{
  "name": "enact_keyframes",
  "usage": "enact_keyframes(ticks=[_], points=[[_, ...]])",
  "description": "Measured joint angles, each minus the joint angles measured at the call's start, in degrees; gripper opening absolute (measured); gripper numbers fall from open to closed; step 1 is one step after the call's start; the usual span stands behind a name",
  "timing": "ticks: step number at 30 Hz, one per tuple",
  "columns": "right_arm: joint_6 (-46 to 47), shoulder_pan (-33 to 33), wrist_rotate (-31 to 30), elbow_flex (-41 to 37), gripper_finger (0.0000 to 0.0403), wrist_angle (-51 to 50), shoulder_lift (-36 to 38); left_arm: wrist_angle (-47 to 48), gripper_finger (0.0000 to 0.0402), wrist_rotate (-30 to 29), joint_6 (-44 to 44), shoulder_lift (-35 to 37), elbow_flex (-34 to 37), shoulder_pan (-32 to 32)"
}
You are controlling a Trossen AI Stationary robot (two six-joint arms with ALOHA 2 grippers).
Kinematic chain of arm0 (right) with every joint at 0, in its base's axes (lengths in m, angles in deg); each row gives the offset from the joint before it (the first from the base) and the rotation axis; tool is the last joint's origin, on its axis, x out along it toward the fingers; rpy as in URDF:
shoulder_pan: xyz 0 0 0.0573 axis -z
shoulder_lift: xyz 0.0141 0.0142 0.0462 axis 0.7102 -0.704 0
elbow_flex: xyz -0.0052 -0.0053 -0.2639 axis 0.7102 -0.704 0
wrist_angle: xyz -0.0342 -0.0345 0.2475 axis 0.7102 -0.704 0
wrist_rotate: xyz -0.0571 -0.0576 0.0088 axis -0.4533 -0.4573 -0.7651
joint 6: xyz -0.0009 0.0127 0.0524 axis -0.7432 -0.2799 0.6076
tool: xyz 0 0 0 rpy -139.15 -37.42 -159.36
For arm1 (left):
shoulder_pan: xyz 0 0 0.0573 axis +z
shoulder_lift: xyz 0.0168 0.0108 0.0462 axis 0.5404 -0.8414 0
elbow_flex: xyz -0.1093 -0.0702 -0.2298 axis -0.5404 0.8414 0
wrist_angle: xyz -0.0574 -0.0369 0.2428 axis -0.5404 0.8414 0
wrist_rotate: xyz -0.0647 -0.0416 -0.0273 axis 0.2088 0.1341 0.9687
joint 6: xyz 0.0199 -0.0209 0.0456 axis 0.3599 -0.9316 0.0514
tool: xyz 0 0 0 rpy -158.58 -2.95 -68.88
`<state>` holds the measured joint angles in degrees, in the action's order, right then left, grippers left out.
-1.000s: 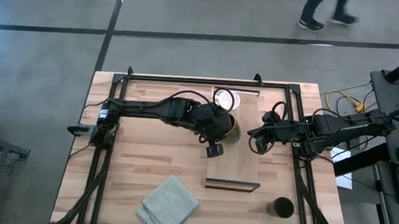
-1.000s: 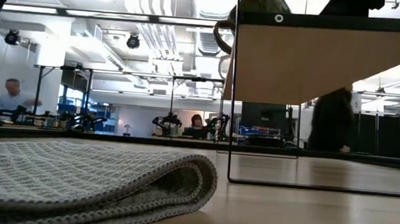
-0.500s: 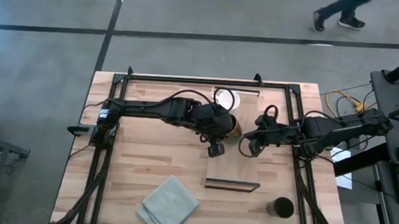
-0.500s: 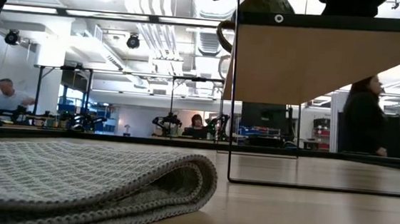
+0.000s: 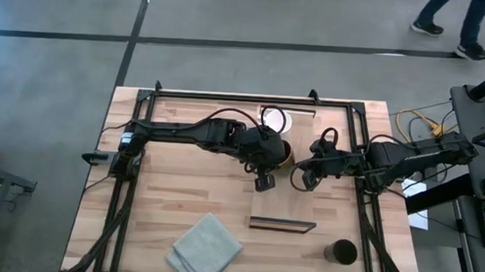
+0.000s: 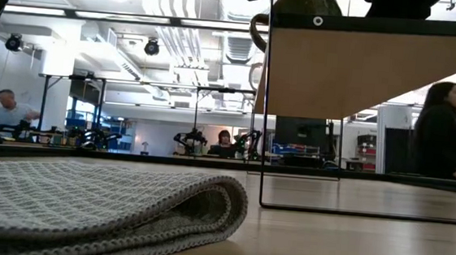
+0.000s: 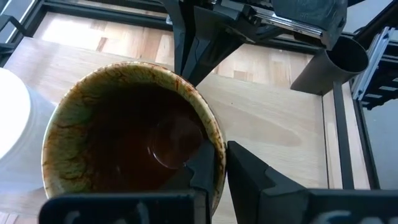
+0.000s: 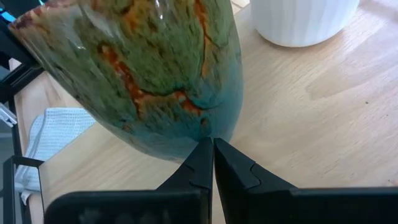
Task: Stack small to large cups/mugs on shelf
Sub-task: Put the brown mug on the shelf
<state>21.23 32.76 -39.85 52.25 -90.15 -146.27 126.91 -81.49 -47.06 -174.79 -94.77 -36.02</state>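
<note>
Jaws of the left gripper (image 5: 264,178) clench the brown mug's (image 5: 281,155) rim at the centre of the high view, on the shelf (image 5: 284,198); the white mug (image 5: 272,120) stands just above it, and the dark cup (image 5: 342,252) sits on the surface (image 5: 163,190) at lower right. The right gripper (image 5: 301,177) sits just right of the brown mug.

Low view: grey cloth (image 6: 100,203) at lower left, shelf (image 6: 375,70) raised at upper right.

Left wrist view: one finger inside the brown mug (image 7: 124,143), one outside.

Right wrist view: jaws pressed together below the glazed mug (image 8: 143,68), gripping nothing.
</note>
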Motion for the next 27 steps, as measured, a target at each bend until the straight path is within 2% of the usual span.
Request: enact_keyframes(ticks=[27], points=[[-0.02,0.00,-0.04,0.00,0.0009,0.38,0.04,-5.27,0.0016,1.99,0.07,0.17,3.98,0.22]])
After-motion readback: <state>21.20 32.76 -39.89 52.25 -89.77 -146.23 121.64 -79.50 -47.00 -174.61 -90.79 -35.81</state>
